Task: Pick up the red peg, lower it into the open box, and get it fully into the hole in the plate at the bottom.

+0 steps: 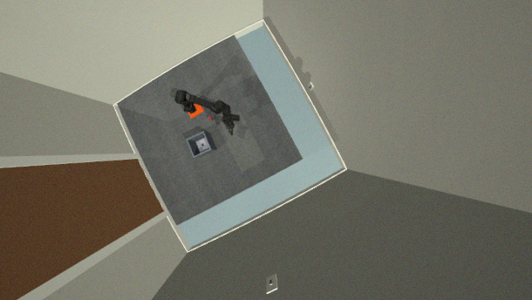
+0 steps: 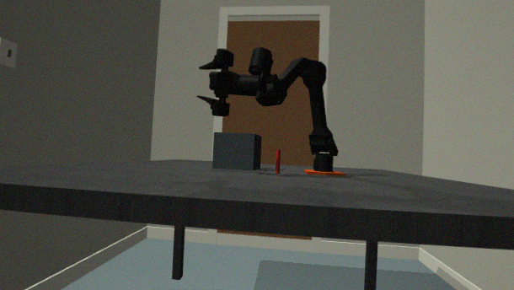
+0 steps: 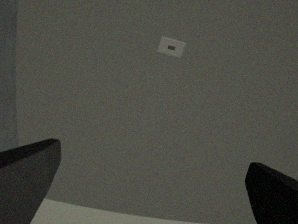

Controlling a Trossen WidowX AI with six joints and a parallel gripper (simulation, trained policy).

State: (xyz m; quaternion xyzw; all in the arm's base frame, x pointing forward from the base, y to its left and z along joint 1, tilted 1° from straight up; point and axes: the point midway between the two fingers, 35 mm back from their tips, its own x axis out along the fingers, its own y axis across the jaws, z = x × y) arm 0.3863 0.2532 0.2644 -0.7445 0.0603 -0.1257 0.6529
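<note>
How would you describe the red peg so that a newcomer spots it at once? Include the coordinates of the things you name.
On the dark grey table [image 1: 192, 187] [image 2: 147, 181], find the black robot arm's flat orange base plate [image 1: 196, 114] [image 2: 342, 174]. Between it and the grey open-topped box [image 1: 189, 148] [image 2: 233, 152] stands a thin red peg [image 1: 211, 119] [image 2: 277, 162], upright, the only red thing there.

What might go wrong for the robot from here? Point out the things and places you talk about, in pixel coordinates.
The red peg [image 1: 211, 118] [image 2: 277, 162] stands upright and looks thin, so a slightly misjudged approach could knock it over.

The gripper [image 1: 231, 132] [image 2: 199, 83] [image 3: 156, 163] is open, high above the table [image 1: 183, 183] [image 2: 126, 181] and pointing sideways; it may tilt or drift as it turns down.

The open box [image 1: 189, 148] [image 2: 233, 151] has raised walls, and its bottom plate [image 1: 200, 148] a small hole, so the peg might catch or miss.
</note>
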